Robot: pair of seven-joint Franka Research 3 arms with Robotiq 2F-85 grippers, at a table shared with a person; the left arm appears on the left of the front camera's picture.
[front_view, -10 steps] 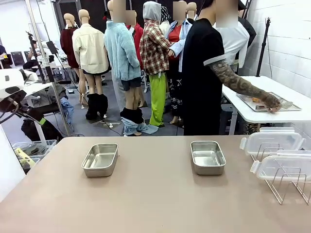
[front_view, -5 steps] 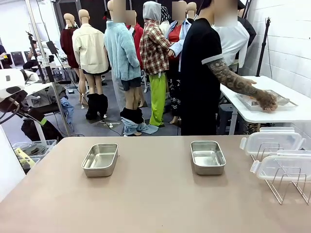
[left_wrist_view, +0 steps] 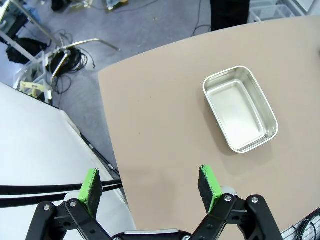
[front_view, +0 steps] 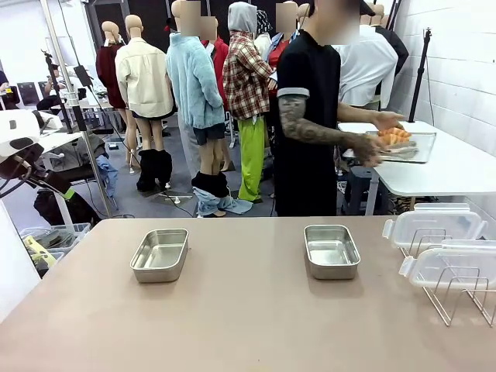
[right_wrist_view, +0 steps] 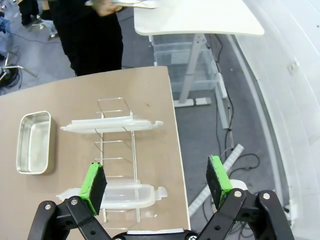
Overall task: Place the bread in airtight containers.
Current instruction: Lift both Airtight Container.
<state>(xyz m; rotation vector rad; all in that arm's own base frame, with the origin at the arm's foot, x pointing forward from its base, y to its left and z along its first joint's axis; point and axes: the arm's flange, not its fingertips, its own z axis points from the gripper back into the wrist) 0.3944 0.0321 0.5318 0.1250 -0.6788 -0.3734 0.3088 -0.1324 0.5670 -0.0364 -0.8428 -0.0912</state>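
Two tins (front_view: 159,254) sat empty; left fingers (left_wrist_view: 91,184) and right fingers (right_wrist_view: 94,181) gaped, unladen. Croissants (front_view: 394,136) on person's hand-held tray (front_view: 416,147), upper right, might slide off.

Two steel tins (front_view: 160,254) (front_view: 332,251), two clear lids (front_view: 432,226) (front_view: 449,263), one wire rack (front_view: 457,301), one tray (front_view: 417,147) of croissants (front_view: 394,136)

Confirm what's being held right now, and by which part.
Nothing in the left gripper or right gripper; both are open. The person's hand grips the tray of croissants by the end nearest them.
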